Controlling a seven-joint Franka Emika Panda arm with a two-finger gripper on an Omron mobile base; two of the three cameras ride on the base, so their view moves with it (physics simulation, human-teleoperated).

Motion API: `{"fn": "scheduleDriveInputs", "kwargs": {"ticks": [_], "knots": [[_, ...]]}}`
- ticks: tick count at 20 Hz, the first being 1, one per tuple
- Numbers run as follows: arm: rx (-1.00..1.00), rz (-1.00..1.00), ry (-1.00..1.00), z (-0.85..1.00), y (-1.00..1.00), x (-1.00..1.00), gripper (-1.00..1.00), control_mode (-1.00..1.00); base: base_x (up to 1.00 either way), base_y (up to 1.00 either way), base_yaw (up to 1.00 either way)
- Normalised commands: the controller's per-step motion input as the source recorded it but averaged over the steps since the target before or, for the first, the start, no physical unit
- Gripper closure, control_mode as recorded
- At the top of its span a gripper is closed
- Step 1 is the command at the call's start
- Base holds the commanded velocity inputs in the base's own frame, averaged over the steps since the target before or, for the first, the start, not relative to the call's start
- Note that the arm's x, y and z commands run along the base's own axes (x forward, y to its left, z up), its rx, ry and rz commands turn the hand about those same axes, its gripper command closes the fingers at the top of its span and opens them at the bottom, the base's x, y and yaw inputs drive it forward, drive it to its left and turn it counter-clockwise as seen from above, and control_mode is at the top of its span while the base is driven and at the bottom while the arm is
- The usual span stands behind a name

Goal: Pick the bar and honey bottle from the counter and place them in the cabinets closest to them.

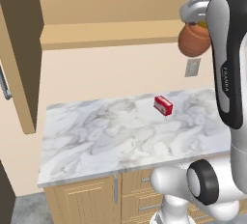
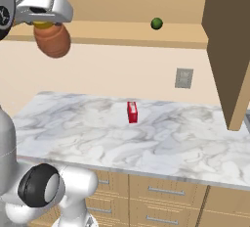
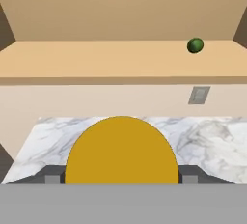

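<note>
Honey bottle [image 3: 121, 150] sits right at the hand camera, its yellow cap between the two fingers; tool [image 2: 45, 24] is pinching it by the cap end. From the base views the bottle [image 1: 194, 40] hangs under the tool [image 1: 201, 22], well above the desk [image 1: 106, 141], level with the front edge of the cabinet shelf [image 3: 96, 61]. Shelf carries a small green ball [image 2: 156, 23] toward the right; cabinet doors [image 2: 229, 50] stand open on both sides. Red box [image 1: 163, 105] lies on the desk near the back wall, apart from everything else. Grey wall outlet [image 2: 184, 78] sits on the wall between desk and shelf. Drawers with grey bar handles [image 2: 161, 190] below the desk.
</note>
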Motion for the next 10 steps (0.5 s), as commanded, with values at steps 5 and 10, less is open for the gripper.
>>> {"fn": "scheduleDriveInputs", "kwargs": {"ticks": [5, 10], "knots": [[0.00, 0.00, -0.01, 0.00, 0.00, 0.24, 1.00, -1.00, 0.00, 0.00, 0.00], [0.00, 0.00, -0.04, 0.06, 0.00, 0.30, 1.00, -1.00, 0.00, 0.00, 0.00]]}}
